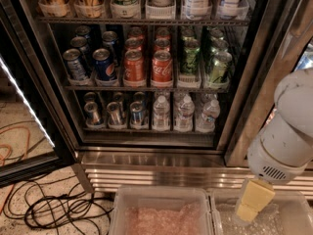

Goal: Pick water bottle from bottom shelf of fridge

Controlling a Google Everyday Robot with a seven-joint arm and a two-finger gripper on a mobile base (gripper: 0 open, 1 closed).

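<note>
Presently the gripper (252,204) hangs low at right, well apart from the water bottle (209,114) on the bottom shelf (146,129) — open or closed cannot be told; reaching in, it may strike the fridge (247,106) frame.

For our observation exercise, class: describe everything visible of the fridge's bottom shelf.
The bottom shelf is a dark, level rack, lowest in the fridge. Clear trays on it hold upright slim silver cans at left and clear, white-capped water bottles at right. The pincer hangs outside, lower right, above a clear bin, apart from the shelf.
</note>
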